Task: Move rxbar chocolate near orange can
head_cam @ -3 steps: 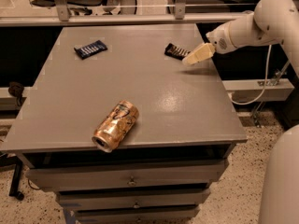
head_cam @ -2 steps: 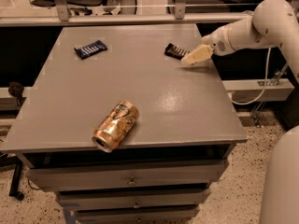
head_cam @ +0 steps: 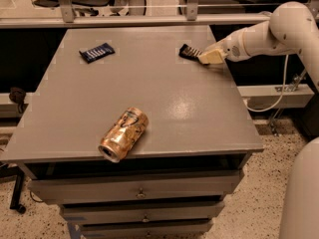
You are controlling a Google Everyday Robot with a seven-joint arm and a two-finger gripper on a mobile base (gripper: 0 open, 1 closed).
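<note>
The orange can (head_cam: 123, 134) lies on its side near the front edge of the grey table (head_cam: 144, 86), its open silver end toward the front left. The rxbar chocolate (head_cam: 188, 52), a small dark wrapped bar, lies at the back right of the table. My gripper (head_cam: 207, 58) comes in from the right on a white arm and sits right at the bar's right end, touching or nearly touching it. The right part of the bar is hidden behind the pale fingers.
A dark blue wrapped bar (head_cam: 96, 52) lies at the back left of the table. Drawers (head_cam: 137, 190) sit under the tabletop. A rail with posts (head_cam: 149, 19) runs behind the table. The white robot body (head_cam: 301, 198) stands at the right.
The gripper has moved a little down, its fingers closing at the rxbar chocolate's right end. The can and the blue bar have not moved.
</note>
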